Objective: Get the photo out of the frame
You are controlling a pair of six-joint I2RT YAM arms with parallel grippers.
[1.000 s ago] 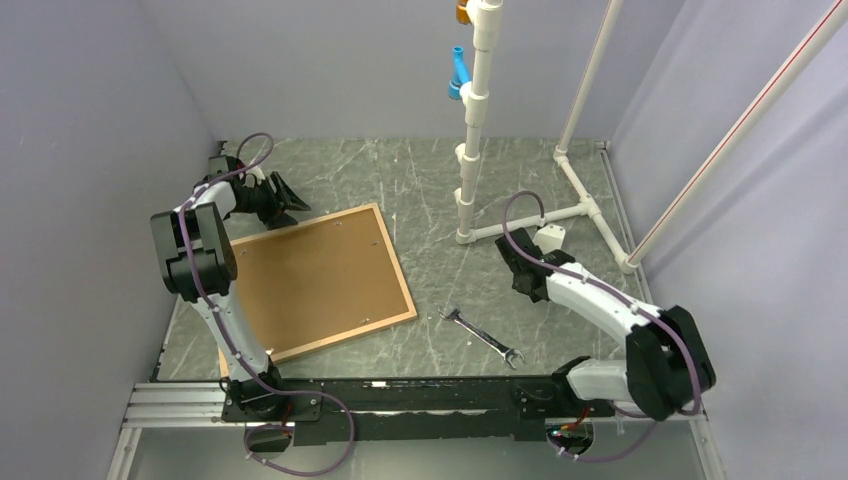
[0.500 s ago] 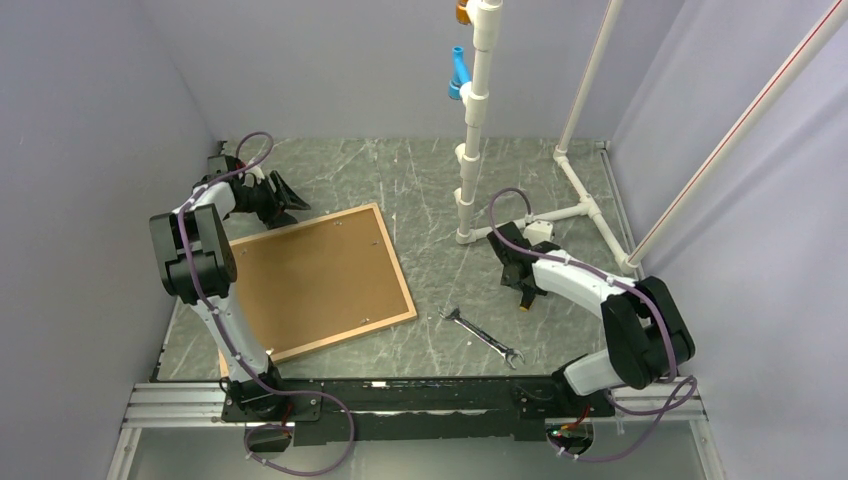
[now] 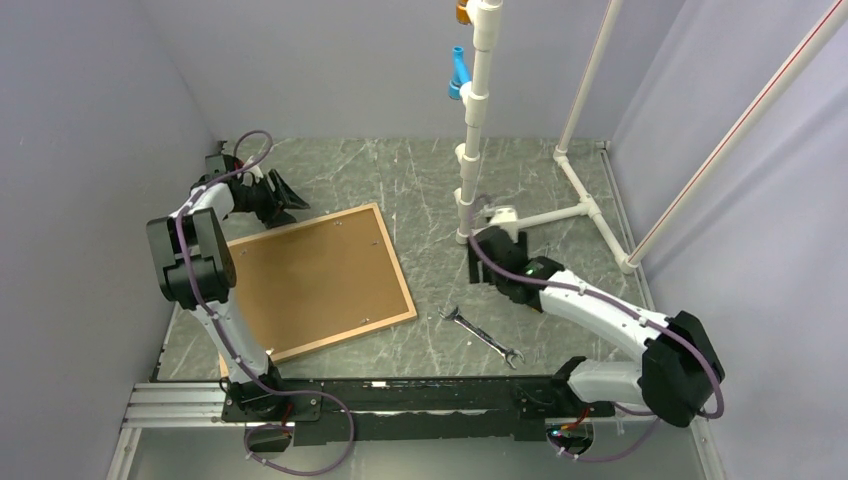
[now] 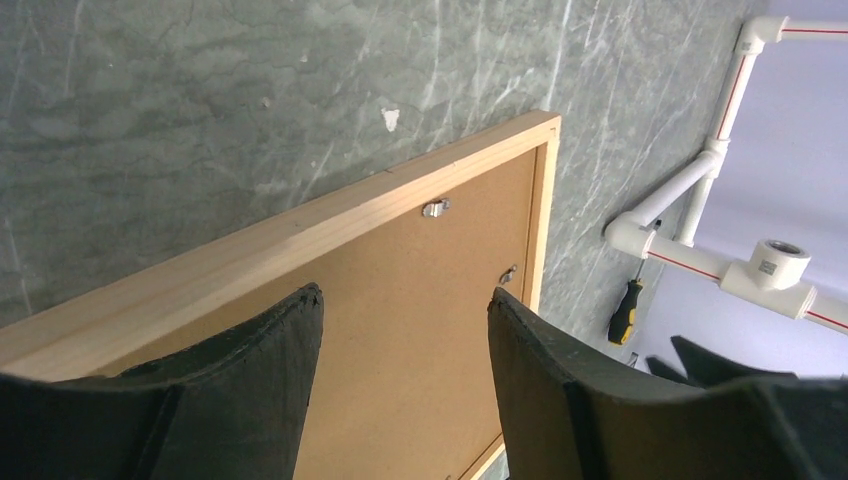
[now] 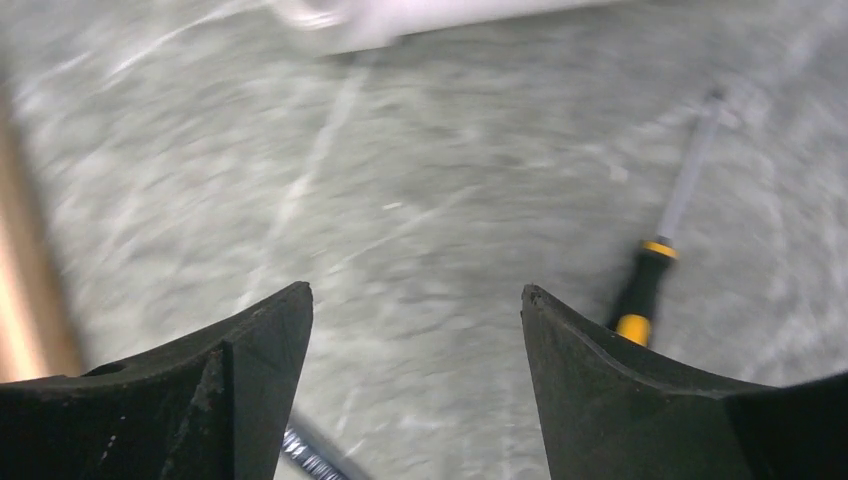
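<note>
The frame [image 3: 397, 262] of light wood strips lies face down on the table's left half, its brown backing board [image 3: 310, 280] facing up. The photo is hidden beneath that board. My left gripper [image 3: 288, 197] hovers at the frame's far edge; in the left wrist view it [image 4: 405, 300] is open over the backing board [image 4: 420, 340], just inside the wood strip [image 4: 300, 235], with nothing between the fingers. Small metal tabs [image 4: 435, 208] hold the board in. My right gripper [image 3: 482, 262] is open over bare table to the right of the frame, empty [image 5: 415, 295].
A wrench [image 3: 483, 337] lies near the front between frame and right arm. A black-and-yellow screwdriver [image 5: 640, 300] rests on the table beside the right gripper. A white pipe stand [image 3: 470, 150] rises at the back centre, its base pipes [image 3: 580, 195] running right.
My right gripper has opened wider and swung left towards the frame, leaving the screwdriver lying on the table. The left arm has not moved.
</note>
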